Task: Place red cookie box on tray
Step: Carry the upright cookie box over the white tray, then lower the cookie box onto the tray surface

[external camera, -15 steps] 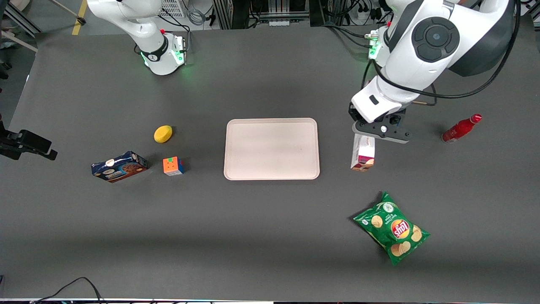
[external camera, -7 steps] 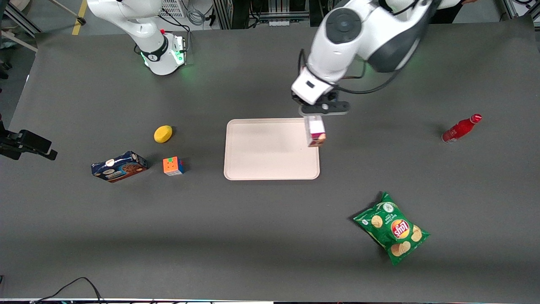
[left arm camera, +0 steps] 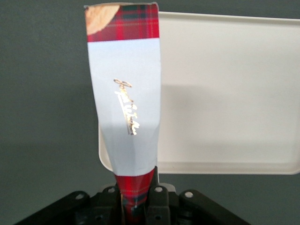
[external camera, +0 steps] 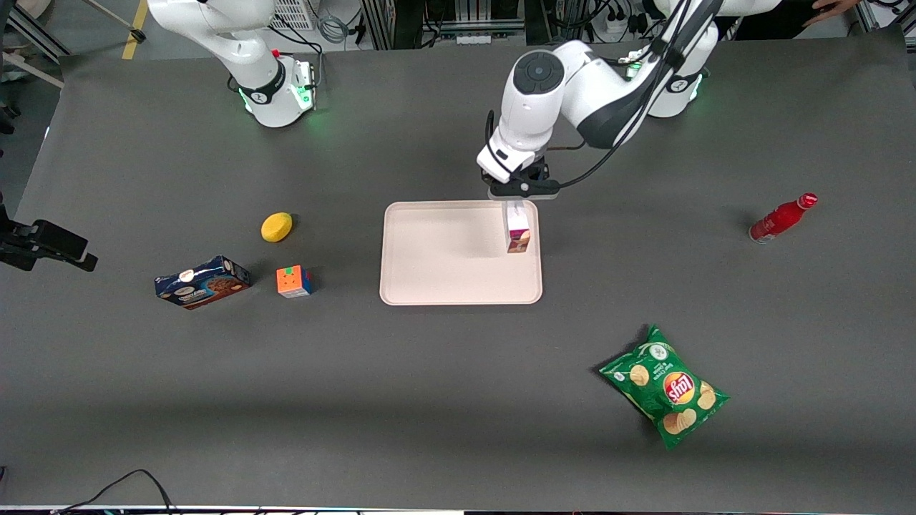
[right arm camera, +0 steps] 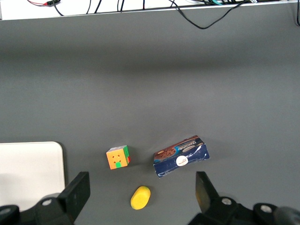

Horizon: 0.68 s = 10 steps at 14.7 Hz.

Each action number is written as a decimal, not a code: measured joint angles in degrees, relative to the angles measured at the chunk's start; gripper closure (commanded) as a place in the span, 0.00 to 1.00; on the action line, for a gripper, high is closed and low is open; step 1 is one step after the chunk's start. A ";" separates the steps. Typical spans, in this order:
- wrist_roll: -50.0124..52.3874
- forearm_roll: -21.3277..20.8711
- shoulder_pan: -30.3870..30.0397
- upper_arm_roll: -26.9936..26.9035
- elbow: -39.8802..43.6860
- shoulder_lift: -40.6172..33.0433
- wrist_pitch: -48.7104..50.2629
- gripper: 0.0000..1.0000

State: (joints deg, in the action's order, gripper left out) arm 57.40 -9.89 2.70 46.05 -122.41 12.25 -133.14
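The left arm's black two-finger claw (external camera: pixel 517 204) is hanging just above the centre of the front view, over the upper right corner of the large flat pale cream-pink plastic tray (external camera: pixel 444 286) with rounded corners and a low raised rim. The claw is closed tight on one narrow end of the long, thin dark-red plaid cardboard cookie box (external camera: pixel 517 230), which is hanging downward, its lower end over or close to the tray surface; whether it is touching cannot be told. In the left wrist view the same box (left arm camera: pixel 125 112) is stretching away from the claw (left arm camera: pixel 136 204), showing a white label band with gold script and a cookie picture at its free end, with the tray's corner (left arm camera: pixel 225 166) beneath. The carton is probably light and fairly stiff, but thin walled, so a hard squeeze could dent it. Held by one end, it is likely to swing or tip; a hold across its narrow width near the middle would steady it better. The dark grey desk (external camera: pixel 458 400) is carrying the tray.
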 measured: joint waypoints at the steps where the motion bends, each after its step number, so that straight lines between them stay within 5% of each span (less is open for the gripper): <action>1: 2.02 -3.83 -0.03 -0.04 -0.08 1.90 -0.48 0.81; 4: 7.73 -13.39 -0.12 -0.22 0.09 7.63 -2.94 0.81; 10: 8.92 -17.99 -0.31 -1.47 5.06 14.69 -3.68 0.81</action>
State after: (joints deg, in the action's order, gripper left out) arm 66.32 -27.89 2.39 44.58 -117.34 26.94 -136.82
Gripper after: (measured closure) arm 0.811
